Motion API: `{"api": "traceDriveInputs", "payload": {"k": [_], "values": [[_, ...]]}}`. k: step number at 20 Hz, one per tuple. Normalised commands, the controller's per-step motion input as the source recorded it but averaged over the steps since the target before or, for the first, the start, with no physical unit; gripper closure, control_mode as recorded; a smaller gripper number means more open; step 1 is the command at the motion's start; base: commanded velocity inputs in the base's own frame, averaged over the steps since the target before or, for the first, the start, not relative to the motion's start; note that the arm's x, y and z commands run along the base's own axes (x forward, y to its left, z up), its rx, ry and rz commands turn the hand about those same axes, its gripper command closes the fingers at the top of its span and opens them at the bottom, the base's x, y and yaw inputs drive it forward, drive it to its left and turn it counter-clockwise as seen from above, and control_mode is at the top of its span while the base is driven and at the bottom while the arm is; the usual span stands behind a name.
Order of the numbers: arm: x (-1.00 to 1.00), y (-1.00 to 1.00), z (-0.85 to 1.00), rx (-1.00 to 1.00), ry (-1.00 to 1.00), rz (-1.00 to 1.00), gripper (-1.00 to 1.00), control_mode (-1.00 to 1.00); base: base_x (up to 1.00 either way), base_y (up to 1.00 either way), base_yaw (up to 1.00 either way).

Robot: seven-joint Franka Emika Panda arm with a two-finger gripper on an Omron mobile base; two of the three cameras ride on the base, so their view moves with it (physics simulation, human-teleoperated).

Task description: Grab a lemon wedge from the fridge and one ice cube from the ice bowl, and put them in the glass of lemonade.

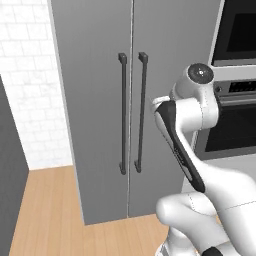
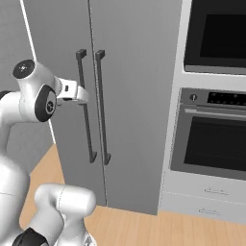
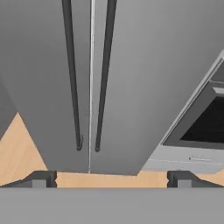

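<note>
The fridge (image 1: 100, 100) is a tall grey cabinet with both doors shut and two dark vertical bar handles (image 1: 123, 115) side by side at the centre seam. In the hand view the same fridge (image 3: 144, 78) and its handles (image 3: 72, 87) lie straight ahead. My gripper (image 3: 111, 179) is open, its two dark fingertips (image 3: 41, 178) set wide apart with nothing between them. In the right base view the hand (image 2: 76, 93) is held in front of the doors near the handles, apart from them. The lemon wedge, the ice bowl and the glass of lemonade are out of view.
A black wall oven (image 2: 216, 139) with a second one (image 2: 218, 36) above it stands right of the fridge, with white drawers (image 2: 206, 197) beneath. A white tiled wall (image 1: 27, 85) lies left of the fridge. The wooden floor (image 1: 50, 215) runs in front.
</note>
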Motion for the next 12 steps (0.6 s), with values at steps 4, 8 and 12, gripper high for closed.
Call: {"api": "traceDriveInputs", "payload": {"k": [4, 8, 12], "values": [[0.14, -0.01, 0.0, 0.0, -0.02, 0.0, -1.0, -1.0, 0.0, 0.0, 0.0], [0.85, 0.09, 0.0, 0.19, -0.02, -0.04, -1.0, -1.0, 0.0, 0.0, 0.0], [1.0, 0.0, 0.0, 0.27, 0.01, 0.0, -1.0, -1.0, 0.0, 0.0, 0.0]]}}
